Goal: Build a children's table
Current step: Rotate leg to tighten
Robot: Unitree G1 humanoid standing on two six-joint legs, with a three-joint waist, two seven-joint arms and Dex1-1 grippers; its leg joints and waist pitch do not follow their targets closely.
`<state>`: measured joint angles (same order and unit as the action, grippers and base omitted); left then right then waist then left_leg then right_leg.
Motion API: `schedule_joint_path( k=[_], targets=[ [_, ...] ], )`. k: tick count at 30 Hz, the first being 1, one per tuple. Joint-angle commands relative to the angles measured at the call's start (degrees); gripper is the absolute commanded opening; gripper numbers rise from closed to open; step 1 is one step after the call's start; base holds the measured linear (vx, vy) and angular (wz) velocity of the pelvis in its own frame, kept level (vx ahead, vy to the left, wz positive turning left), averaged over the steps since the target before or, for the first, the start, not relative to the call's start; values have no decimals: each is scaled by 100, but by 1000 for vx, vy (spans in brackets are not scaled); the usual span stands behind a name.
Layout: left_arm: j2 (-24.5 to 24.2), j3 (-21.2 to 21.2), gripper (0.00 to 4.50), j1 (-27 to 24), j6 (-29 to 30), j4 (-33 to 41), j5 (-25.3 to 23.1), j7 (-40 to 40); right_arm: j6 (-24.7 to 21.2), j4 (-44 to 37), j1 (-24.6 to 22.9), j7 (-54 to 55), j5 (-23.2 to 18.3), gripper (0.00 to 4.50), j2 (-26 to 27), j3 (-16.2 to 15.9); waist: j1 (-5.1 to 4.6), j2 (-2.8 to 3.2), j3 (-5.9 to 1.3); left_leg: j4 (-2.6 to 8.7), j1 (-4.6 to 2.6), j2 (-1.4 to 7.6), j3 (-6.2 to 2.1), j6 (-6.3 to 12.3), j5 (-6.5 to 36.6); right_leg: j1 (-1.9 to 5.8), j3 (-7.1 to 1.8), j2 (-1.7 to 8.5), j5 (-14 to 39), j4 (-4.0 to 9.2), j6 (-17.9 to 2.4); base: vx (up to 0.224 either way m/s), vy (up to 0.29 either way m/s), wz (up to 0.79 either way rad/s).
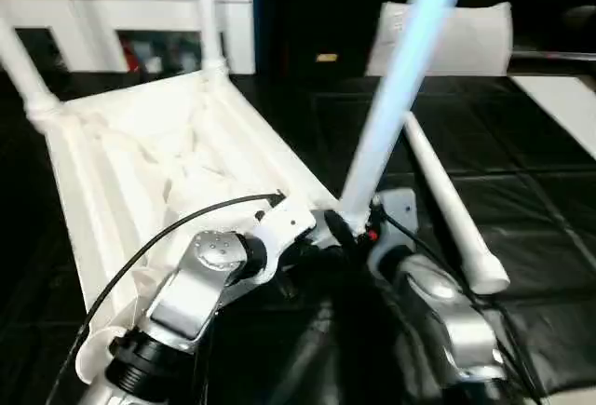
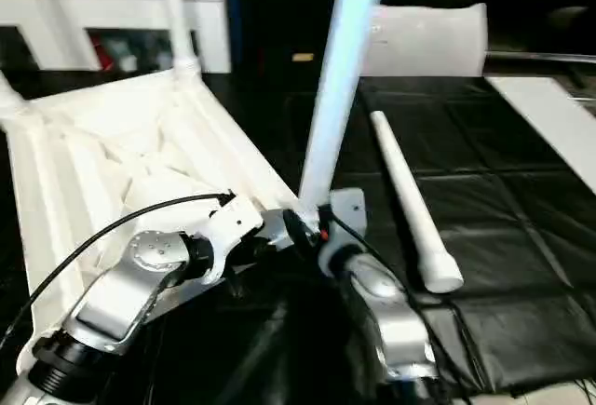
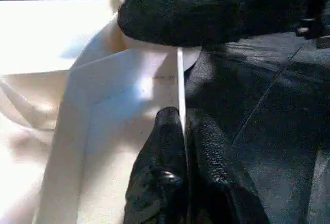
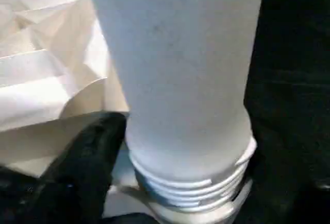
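Black floor mat (image 1: pixel 521 200), upturned tabletop (image 1: pixel 121 172), leg (image 1: pixel 391 88)

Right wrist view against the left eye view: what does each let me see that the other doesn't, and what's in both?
Right wrist view: the screw threads at the bottom end of the near leg, right at its socket. Left eye view: two far legs standing in their corners, a loose leg lying on the black floor, the white bag and the robot's silver forearms. Both: the near leg standing on the upside-down tabletop.
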<state>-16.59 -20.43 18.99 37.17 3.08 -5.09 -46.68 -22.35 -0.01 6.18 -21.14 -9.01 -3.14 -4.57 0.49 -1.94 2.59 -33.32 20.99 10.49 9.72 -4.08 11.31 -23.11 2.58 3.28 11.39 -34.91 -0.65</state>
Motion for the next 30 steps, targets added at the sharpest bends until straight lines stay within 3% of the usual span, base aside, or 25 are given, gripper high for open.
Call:
schedule_joint_path(
  k=[1, 2, 6, 9, 10, 13, 20, 21, 24, 25, 28, 30],
  targets=[
    [-259, 68, 0, 140, -337, -270, 53, -280, 21, -173, -165, -405, -98, 408, -288, 15, 59, 28, -279, 377, -4, 229, -64, 279, 816, 307, -280, 407, 530, 416, -1058, 0, 0, 0],
    [-380, 84, 0, 170, -539, -387, 108, -440, 91, -256, -242, -608, -159, 430, -463, 68, 85, 29, -260, 379, -8, 223, -58, 284, 947, 301, -279, 403, 798, 458, -997, 0, 0, 0],
    [-596, 58, 0, 231, -822, -570, 174, -715, 151, -391, -354, -994, -338, 445, -761, 199, 137, 14, -243, 412, -25, 260, -72, 181, 1223, 266, -283, 426, 1459, 485, -862, 0, 0, 0],
    [-898, -60, 0, 361, -1567, -894, 294, -1302, 392, -543, -450, -1979, -555, 445, -1514, 225, 169, -9, -248, 401, -40, 259, -78, 183, 1330, 261, -280, 435, 1635, 504, -813, 0, 0, 0],
    [-905, -63, 0, 365, -1583, -902, 297, -1315, 396, -545, -451, -2000, -561, 445, -1531, 226, 193, 0, -255, 386, -52, 266, -67, 219, 1289, 262, -297, 433, 1511, 496, -788, 0, 0, 0],
    [-1196, -265, 0, 562, -2368, -1337, 388, -2032, 386, -566, -315, -2991, -930, 445, -2138, 240, 224, -6, -266, 363, -54, 250, -53, 332, 1187, 273, -290, 434, 1289, 476, -870, 0, 0, 0],
    [-1337, -549, 0, 772, -2965, -1676, 465, -2965, 557, -11, 338, -3915, -768, 445, -2566, -178, 328, 8, -306, 335, -97, 290, -33, 328, 827, 268, -267, 448, 613, 361, -1274, 0, 0, 0],
    [-1347, -594, 0, 802, -3045, -1711, 464, -3042, 593, 77, 433, -4003, -754, 445, -2591, -240, 345, -12, -312, 328, -92, 285, -28, 349, 775, 280, -263, 444, 511, 342, -1315, 0, 0, 0],
    [-1336, -747, 0, 940, -3414, -1947, 446, -3267, 736, 310, 664, -4357, -749, 445, -2646, -449, 400, -60, -323, 311, -95, 281, -10, 387, 691, 292, -266, 456, 417, 326, -1342, 0, 0, 0],
    [-1333, -759, 0, 952, -3451, -1968, 439, -3287, 748, 326, 680, -4387, -746, 445, -2648, -467, 430, -39, -319, 313, -96, 283, -12, 392, 690, 291, -265, 464, 466, 326, -1335, 0, 0, 0],
    [-1232, -779, 0, 1033, -3546, -2096, 424, -3458, 930, 518, 802, -4707, -609, 445, -2656, -706, 445, -73, -318, 314, -88, 293, -13, 352, 685, 300, -260, 471, 499, 319, -1313, 0, 0, 0],
    [-1205, -824, 0, 1092, -3646, -2172, 365, -3519, 1038, 609, 852, -4896, -546, 445, -2684, -841, 456, -50, -318, 318, -92, 297, -19, 323, 743, 295, -258, 480, 609, 328, -1305, 0, 0, 0]
  ],
)
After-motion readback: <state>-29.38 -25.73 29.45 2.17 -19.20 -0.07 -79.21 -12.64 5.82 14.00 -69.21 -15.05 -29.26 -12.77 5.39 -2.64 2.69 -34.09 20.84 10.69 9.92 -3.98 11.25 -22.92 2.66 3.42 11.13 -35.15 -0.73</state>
